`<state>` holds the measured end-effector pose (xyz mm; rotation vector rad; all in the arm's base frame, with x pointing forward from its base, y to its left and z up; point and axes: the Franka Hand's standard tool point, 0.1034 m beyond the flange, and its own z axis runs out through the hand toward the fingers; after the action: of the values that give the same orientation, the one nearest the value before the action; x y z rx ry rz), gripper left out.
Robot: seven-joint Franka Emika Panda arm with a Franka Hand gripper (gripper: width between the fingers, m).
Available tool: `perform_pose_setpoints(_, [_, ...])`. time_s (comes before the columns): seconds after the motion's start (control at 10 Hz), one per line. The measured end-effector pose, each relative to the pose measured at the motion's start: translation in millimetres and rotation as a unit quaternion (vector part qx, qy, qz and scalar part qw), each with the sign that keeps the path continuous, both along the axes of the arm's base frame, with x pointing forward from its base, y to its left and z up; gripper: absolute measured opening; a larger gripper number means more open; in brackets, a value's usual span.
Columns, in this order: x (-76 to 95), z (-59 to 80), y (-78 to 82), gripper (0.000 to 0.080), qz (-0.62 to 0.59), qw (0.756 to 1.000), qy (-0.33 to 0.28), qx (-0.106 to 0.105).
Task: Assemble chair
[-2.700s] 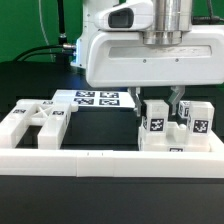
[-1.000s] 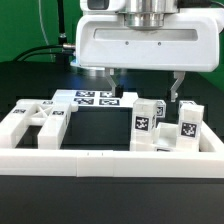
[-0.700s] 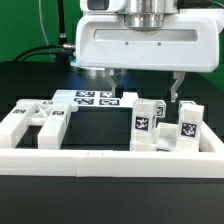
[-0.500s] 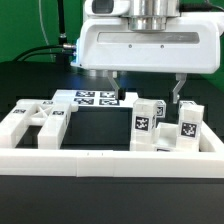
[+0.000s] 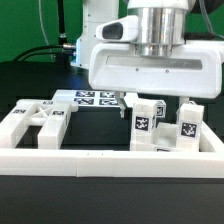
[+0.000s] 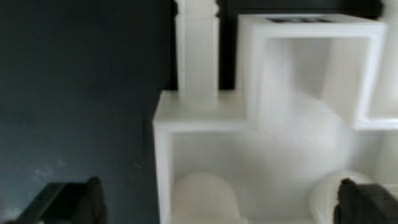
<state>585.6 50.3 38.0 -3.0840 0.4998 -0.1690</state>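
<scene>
Several white chair pieces with black-and-white tags lie on the black table. Two upright tagged blocks [image 5: 147, 122] [image 5: 193, 122] stand at the exterior view's right, and chunky frame pieces [image 5: 32, 122] lie at its left. My gripper [image 5: 155, 108] hangs open low beside the two blocks, its fingers [image 5: 122, 102] wide apart and holding nothing. In the wrist view the gripper [image 6: 217, 205] looks down on a white chair piece [image 6: 267, 150] with a hollow frame, which spans most of the gap between the dark fingertips [image 6: 71, 202].
A long plain white rail [image 5: 100, 158] runs along the front of the workspace. The marker board [image 5: 95, 98] lies flat behind the pieces. A green backdrop and cables stand at the back.
The gripper rose off the blocks earlier, and over the last second has shifted toward the exterior view's right and come slightly lower. It stays open. The chair pieces have not moved in the last second.
</scene>
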Motion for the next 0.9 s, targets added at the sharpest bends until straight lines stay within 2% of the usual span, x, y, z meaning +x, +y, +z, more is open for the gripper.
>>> perform_pose_setpoints(0.6, [-3.4,-23.9,-18.0,0.0648,-0.006,1.0,0.0,-0.015])
perform_pose_setpoints(0.9, [-7.2,-33.1,-18.9,0.0648,-0.007,1.0,0.007,-0.018])
